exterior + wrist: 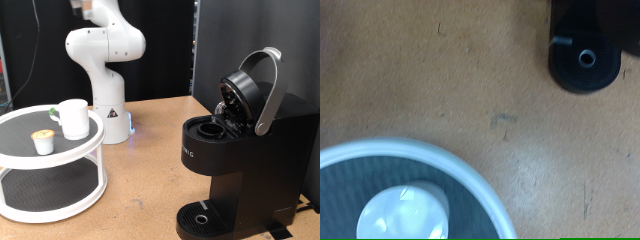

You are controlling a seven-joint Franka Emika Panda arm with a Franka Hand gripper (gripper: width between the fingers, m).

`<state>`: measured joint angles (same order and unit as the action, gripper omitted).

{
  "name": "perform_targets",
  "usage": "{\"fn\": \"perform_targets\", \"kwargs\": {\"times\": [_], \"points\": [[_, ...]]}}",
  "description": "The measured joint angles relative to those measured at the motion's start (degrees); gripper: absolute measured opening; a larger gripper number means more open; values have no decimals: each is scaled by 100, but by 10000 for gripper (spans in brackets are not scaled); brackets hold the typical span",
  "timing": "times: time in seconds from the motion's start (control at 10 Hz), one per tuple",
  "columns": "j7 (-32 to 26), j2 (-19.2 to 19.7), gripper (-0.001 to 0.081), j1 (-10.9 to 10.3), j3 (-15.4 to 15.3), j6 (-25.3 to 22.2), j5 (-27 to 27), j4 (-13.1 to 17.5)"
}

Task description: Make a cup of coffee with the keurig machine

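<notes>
While keurig machine [235, 140] gapes, cup [73, 118] apparently untouched.

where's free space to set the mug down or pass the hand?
Bare wood between the tiered tray and the keurig machine, in front of the robot base. The machine's drip base is bare. Tray top is crowded: cup and pod. Gripper barely in view.

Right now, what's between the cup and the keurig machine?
Only bare wooden tabletop separates the cup, on its round white stand, from the keurig machine; both views show it.
</notes>
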<state>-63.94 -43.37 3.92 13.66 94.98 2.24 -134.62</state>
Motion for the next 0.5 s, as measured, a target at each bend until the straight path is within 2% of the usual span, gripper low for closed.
{"fn": "perform_targets", "kwargs": {"times": [0.2,0.5], "points": [[-327,173,803,92,284,88,337,33],[-509,262,803,102,363,147,384,32]]}}
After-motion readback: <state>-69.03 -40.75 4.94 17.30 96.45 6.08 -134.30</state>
